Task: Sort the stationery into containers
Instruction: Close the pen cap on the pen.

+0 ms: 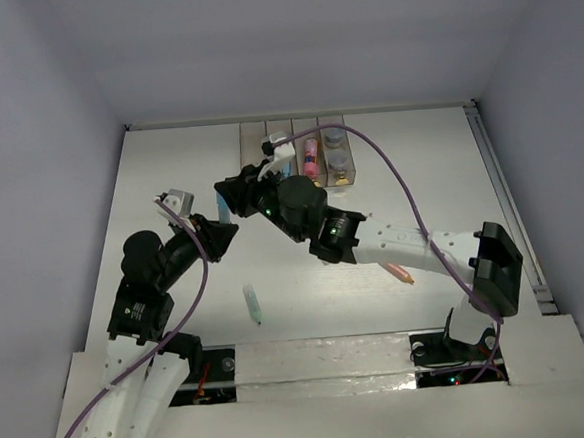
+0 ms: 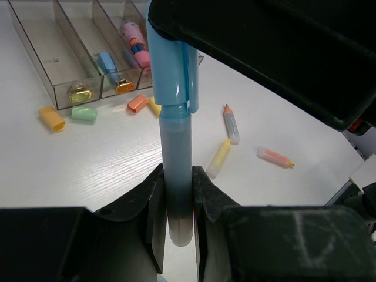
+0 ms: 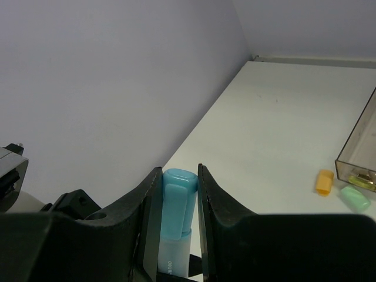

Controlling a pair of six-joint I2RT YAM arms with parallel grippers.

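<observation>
Two loose pieces lie nearest, a green marker (image 1: 252, 304) at 7 o'clock and an orange pencil (image 1: 399, 273) at 4. Over the worktop's middle, both jaws grip one blue marker (image 2: 175, 141): left on barrel, right on cap. Bins (image 1: 253, 142) at 12 o'clock look partly filled; plenty is left to sort.

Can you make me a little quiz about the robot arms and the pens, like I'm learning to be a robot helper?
1. True or false: the left gripper is empty.
2. Fill in: the right gripper has its jaws shut on the blue marker's ____.
3. Which colour of marker lies inside the containers? A pink, B black, C purple.

Key: 1 false, its jaws clamp the blue marker's barrel. 2 cap. 3 A, the pink marker.
</observation>
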